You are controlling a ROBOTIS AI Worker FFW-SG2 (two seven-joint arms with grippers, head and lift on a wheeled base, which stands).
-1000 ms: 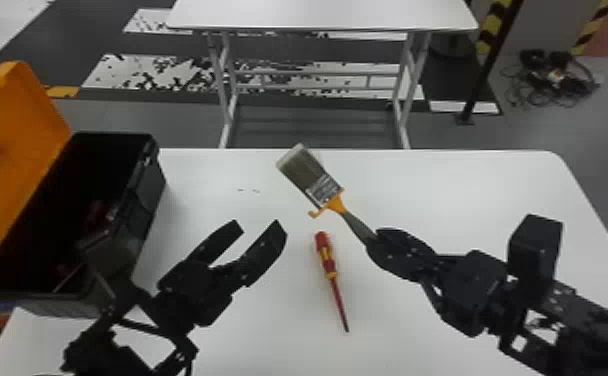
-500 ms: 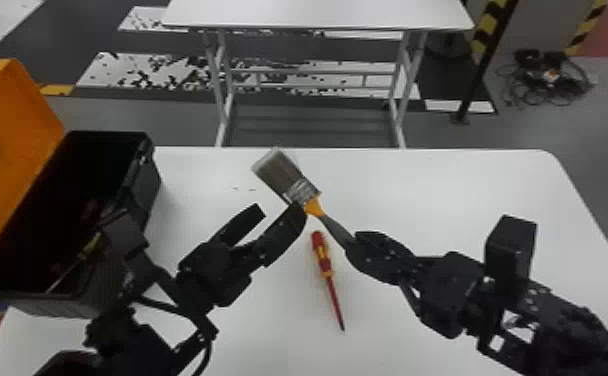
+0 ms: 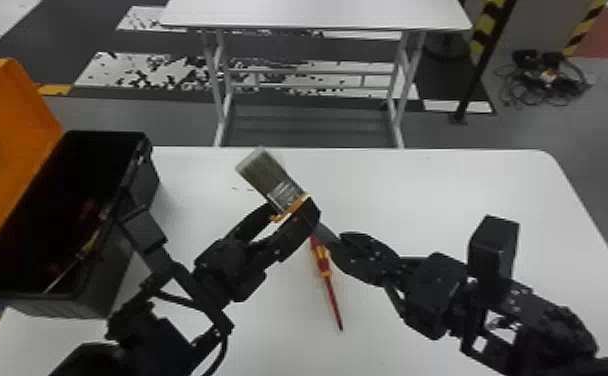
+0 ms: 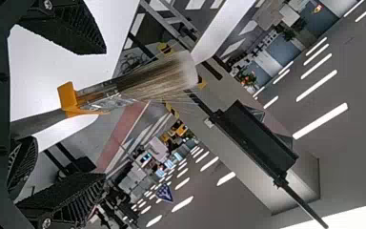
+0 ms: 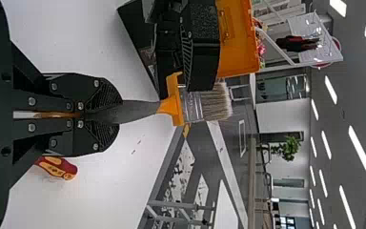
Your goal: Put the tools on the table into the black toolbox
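The right hand (image 3: 343,243) is closed on the grey end of the paintbrush (image 3: 263,172)'s handle, holding it up over the counter (image 3: 448,200). The left hand (image 3: 290,212) is wide, its two fingers set on either side of the brush near the orange part and the metal band; whether either one touches it, I cannot tell. The brush is tilted, with its bristles pointing away from the robot and toward the left, past the left hand's fingertips.

Below the brush, a red and yellow screwdriver (image 3: 325,270) lies on the counter between the two arms, its handle toward the far side and its tip toward the robot. On the left stands the black toolbox (image 3: 63,307), its orange lid (image 3: 13,120) open. Inside are a thin metal rod with some yellow at one end and some red things too dim to make out. Beyond the counter stands another white table (image 3: 318,12), and a tangle of cables (image 3: 548,80) lies on the floor at the far right.
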